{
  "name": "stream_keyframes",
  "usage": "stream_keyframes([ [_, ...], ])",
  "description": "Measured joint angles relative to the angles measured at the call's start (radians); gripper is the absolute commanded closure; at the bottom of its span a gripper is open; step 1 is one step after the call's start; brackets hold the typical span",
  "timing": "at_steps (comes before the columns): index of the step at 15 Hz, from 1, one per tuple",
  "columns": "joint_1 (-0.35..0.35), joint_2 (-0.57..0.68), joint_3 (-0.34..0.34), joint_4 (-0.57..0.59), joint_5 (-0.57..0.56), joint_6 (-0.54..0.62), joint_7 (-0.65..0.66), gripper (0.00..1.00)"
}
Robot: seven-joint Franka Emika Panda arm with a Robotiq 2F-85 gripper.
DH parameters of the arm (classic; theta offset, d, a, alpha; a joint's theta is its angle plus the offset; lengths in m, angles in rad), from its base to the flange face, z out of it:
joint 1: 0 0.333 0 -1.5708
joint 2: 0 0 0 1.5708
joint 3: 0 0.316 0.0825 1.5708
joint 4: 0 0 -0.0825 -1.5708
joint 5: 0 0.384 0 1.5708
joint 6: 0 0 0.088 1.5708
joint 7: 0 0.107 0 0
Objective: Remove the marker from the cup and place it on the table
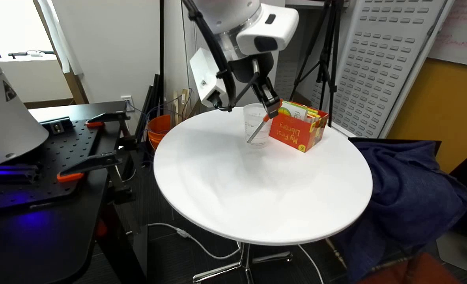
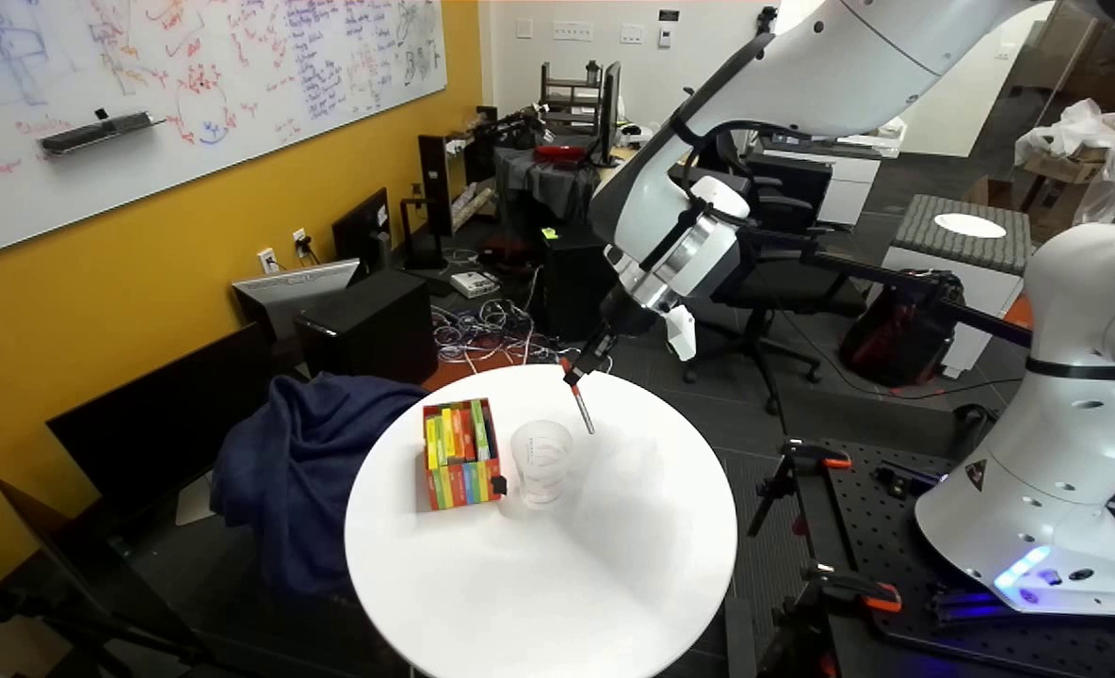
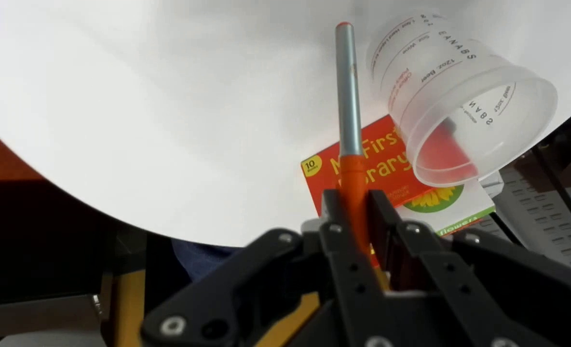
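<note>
Wrist view: pincer (image 3: pixel 354 208) grips one marker (image 3: pixel 350 120), seemingly raised, beside one cup (image 3: pixel 440 84).

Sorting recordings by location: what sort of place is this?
Likely a robotics lab, perhaps in an office: there's a whiteboard covered in handwriting and sketches, a robot arm base on a black perforated plate, and a tangle of cables.

In an exterior view, the camera looks down across the worktop (image 1: pixel 257 189) at a pale wall (image 1: pixel 115 47), with the robot's base (image 1: pixel 8 114) at left. In an exterior view, it looks down with a whiteboard (image 2: pixel 190 85) at top left and the base at right. Both sit back and share the worktop, cup (image 2: pixel 541 461) and red box (image 1: pixel 290 132). The wrist view is closest — it peers past the claw (image 3: pixel 354 202), down at the cup.
</note>
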Motion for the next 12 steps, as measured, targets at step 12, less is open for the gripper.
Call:
stream_keyframes([
  [12,-0.218,0.047,0.116,0.083,-0.576,-0.178,0.538,0.96],
])
